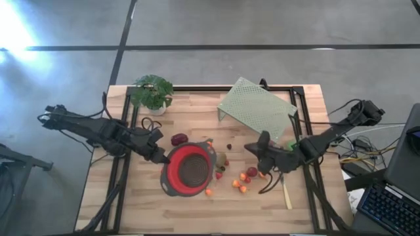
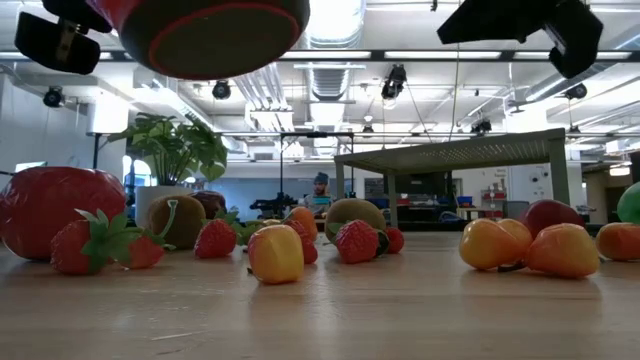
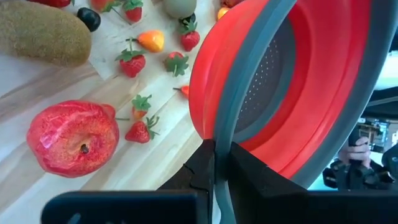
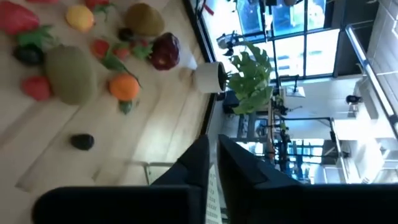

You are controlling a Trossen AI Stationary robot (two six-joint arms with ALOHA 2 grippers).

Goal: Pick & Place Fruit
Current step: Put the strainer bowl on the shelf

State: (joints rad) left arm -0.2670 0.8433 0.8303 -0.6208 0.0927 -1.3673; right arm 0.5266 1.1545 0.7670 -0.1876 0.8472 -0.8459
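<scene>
Gripping colander (image 1: 189,170) rim, left end effector (image 1: 159,157), fruit (image 1: 239,181) scattered beside

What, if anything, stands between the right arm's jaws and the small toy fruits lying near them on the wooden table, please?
Nothing visible does. The right gripper hangs above the wooden table, and the small toy fruits lie just beside it on open wood. The red collapsible colander, held up by the left gripper, is off to the side.

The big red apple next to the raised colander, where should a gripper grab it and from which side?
Grip the big red apple across its round middle, coming down from above. It lies tipped, its dimple facing sideways, so there's no stem to pinch. Small strawberries crowd one flank, and the left gripper holds the colander overhead.
</scene>
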